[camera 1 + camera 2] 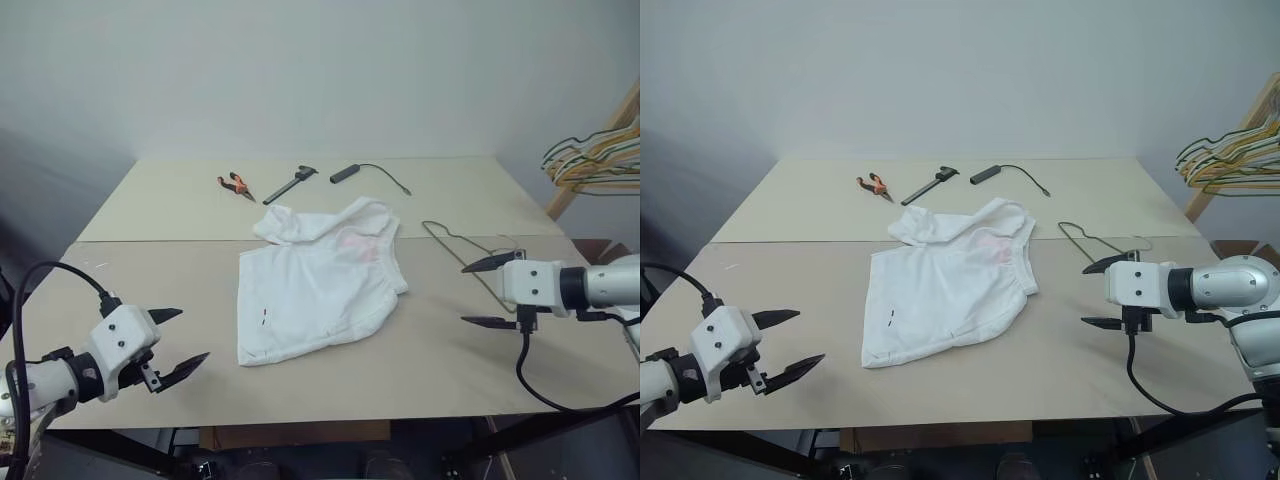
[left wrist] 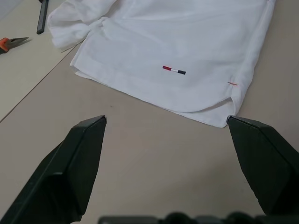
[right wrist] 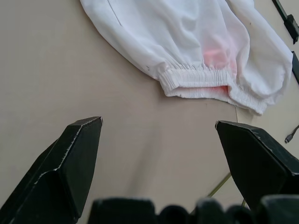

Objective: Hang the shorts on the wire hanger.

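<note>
In the left eye view, one pair of white shorts [image 1: 318,283] lies crumpled and flat on the middle of the table [image 1: 150,290], waistband toward the right, a faint pink patch near its far right part. One wire hanger [image 1: 470,247] lies flat on the table just right of the shorts, apart from them, partly behind the right gripper [image 1: 490,293]. That gripper reaches in from the right, pointing left, its two black fingers spread wide and holding nothing. The left gripper [image 1: 180,343] hovers at the near left, pointing right toward the shorts, fingers also wide apart and empty. On the far part of the table lie three tools: orange-handled pliers [image 1: 236,185], a dark caliper-like tool [image 1: 290,184] and a black stick with a cable [image 1: 346,173]. A bunch of coloured hangers [image 1: 595,158] hangs at the far right.

The left wrist view shows the shorts' hem with a small red, white and dark mark [image 2: 174,70] beyond the parted fingers [image 2: 77,158].

The right wrist view shows the gathered waistband [image 3: 196,79] beyond the parted fingers [image 3: 70,158].
</note>
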Controlling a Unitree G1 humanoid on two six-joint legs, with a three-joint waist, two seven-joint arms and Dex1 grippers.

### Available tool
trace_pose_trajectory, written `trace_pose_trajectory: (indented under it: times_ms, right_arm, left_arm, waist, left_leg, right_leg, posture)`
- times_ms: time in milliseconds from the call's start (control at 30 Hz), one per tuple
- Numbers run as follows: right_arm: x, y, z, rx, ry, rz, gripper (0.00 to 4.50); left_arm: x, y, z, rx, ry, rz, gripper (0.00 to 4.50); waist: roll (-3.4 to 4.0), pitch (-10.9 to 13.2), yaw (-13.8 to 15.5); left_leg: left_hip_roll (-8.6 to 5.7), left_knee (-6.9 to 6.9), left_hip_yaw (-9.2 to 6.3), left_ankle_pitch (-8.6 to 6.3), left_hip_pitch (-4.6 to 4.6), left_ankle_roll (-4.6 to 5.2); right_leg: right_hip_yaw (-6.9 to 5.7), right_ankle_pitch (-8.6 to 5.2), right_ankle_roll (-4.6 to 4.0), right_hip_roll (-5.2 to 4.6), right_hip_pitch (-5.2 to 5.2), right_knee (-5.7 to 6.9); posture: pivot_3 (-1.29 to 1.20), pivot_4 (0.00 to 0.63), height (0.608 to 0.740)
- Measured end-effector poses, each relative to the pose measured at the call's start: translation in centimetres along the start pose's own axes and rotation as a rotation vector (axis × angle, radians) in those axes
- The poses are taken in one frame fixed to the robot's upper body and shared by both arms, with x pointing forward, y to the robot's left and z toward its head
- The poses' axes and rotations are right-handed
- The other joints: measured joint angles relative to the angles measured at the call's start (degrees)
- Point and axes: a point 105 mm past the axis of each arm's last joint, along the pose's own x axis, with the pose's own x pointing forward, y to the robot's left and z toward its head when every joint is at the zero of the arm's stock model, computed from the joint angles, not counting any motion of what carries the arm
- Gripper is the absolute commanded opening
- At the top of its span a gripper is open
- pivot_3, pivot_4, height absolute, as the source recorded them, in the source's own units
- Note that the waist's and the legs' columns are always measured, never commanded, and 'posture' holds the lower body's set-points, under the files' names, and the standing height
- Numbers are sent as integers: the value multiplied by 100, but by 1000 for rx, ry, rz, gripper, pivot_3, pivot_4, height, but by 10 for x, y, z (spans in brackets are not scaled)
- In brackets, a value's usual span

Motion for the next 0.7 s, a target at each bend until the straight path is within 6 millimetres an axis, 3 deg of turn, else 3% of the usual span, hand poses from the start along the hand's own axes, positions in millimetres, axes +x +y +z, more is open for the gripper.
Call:
trace_pose_trajectory:
  times_ms: [167, 400, 567, 700]
  right_arm:
    - [-1, -8, 1, -18, 11, -29, 4488]
    - [5, 1, 3, -6, -4, -45, 4488]
    - [9, 4, 6, 5, -6, -65, 4488]
    - [7, 6, 5, 20, 2, -81, 4488]
  left_arm:
    - [11, -18, -2, -28, 4, -77, 4500]
    - [36, -40, -9, -15, -1, -205, 4500]
    - [69, -42, -24, 20, 8, -247, 4500]
    - [82, -37, -28, 54, 21, -265, 4500]
  waist:
    - [1, 0, -12]
    - [3, -2, -9]
    - [10, -5, -60]
    - [10, -5, -147]
  left_leg:
    - [0, 0, 1, 0, -1, 0]
    - [-1, 0, 1, 0, 1, 0]
    - [-2, 1, 2, 2, 0, 1]
    - [-3, 1, 1, 2, -6, 1]
  right_leg:
    - [1, 0, 0, 0, -1, 0]
    - [0, 0, 0, 1, 1, 1]
    - [2, 3, 1, 2, 2, 0]
    - [2, 3, 2, 1, -1, -2]
  posture:
    - [-5, 0, 740]
    - [-44, 0, 740]
    - [-76, 0, 740]
    - [-92, 0, 740]
